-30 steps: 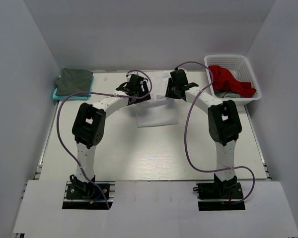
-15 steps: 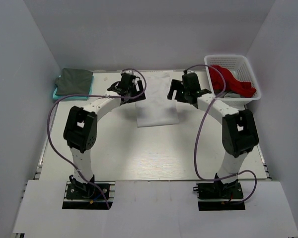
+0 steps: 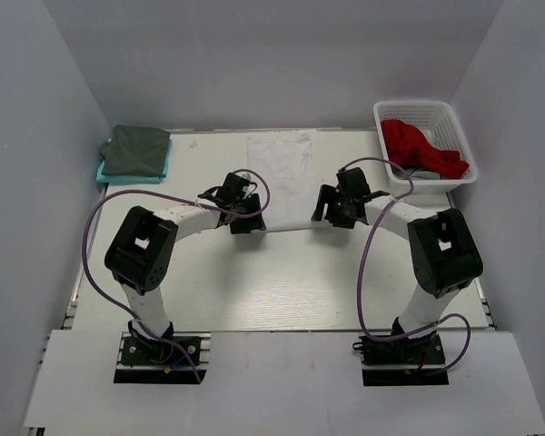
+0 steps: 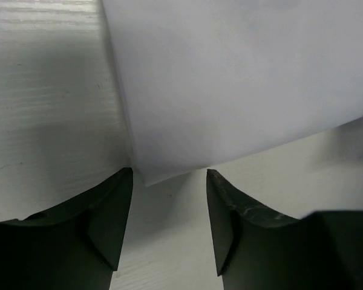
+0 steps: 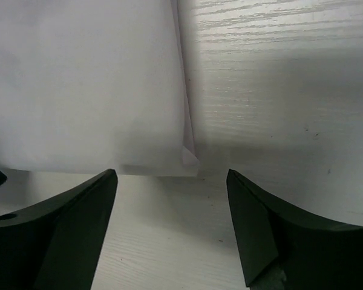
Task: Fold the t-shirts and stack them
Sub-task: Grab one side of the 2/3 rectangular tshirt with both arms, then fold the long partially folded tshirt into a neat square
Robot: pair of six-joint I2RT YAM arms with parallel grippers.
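Both arms have drawn back toward the near edge, and the white t-shirt (image 3: pixel 280 173) still lies spread out.
Left gripper (image 4: pixel 169 174) and right gripper (image 5: pixel 171 176) stand with jaws wide and hold nothing, one at each near corner of the shirt, mid-tabletop (image 3: pixel 209 282). A dark grey-green t-shirt (image 3: pixel 134 150) lies on a teal one (image 3: pixel 104 173) in the far-left corner. Red cloth (image 3: pixel 422 150) fills the basket (image 3: pixel 416 104) at far right.
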